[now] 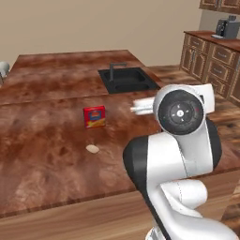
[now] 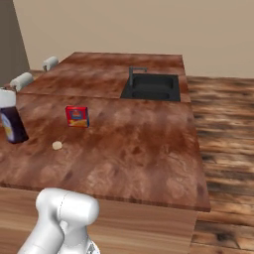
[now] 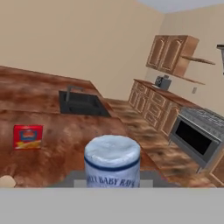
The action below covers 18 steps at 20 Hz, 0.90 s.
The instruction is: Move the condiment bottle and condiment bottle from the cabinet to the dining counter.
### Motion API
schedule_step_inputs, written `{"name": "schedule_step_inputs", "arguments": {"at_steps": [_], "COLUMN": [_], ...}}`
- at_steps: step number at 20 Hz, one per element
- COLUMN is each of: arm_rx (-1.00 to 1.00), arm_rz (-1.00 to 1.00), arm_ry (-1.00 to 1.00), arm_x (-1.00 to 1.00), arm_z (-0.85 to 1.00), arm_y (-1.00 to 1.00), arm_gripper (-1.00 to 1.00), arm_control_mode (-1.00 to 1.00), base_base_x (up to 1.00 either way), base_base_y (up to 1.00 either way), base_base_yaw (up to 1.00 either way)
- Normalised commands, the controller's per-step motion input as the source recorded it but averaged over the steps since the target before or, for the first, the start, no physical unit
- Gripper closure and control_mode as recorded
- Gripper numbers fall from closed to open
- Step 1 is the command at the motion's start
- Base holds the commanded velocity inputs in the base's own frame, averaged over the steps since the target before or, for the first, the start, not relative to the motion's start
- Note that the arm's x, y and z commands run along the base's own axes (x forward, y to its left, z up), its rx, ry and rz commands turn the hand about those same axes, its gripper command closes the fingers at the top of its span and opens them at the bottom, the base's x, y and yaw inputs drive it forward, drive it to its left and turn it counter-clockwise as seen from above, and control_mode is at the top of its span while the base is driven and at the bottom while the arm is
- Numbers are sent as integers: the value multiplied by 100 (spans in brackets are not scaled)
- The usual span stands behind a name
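end effector: closed on condiment bottle [image 3: 112,161] | bottle above dining counter [image 3: 65,131]

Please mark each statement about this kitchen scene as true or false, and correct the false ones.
1. A red box stands on the dining counter. True.
2. The black sink is full of dishes. False: its basin looks bare.
3. A bottle with a white cap sits right in front of the hand camera. True.
4. The small pale object lies inside the sink. False: it lies on the counter near the red box.
5. The wall cabinet doors stand wide open. False: they look closed.
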Motion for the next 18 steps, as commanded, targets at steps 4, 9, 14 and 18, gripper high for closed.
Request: {"name": "schedule_step_inputs", "arguments": {"at_steps": [4, 9, 14, 18], "arm_rx": [-9, -1, 0, 0], "arm_rz": [0, 0, 0, 2], "arm_ry": [-7, -4, -1, 0], "arm_x": [4, 23, 44, 68], "arm_z": [-23, -27, -34, -30], "arm_y": [100, 100, 100, 96], "arm_gripper": [100, 100, 100, 100], "arm_control_mode": [-100, -100, -100, -100], "base_base_x": [0, 0, 0, 0], "base_base_y": [0, 0, 0, 0], "base_base_yaw": [0, 0, 0, 0]}}
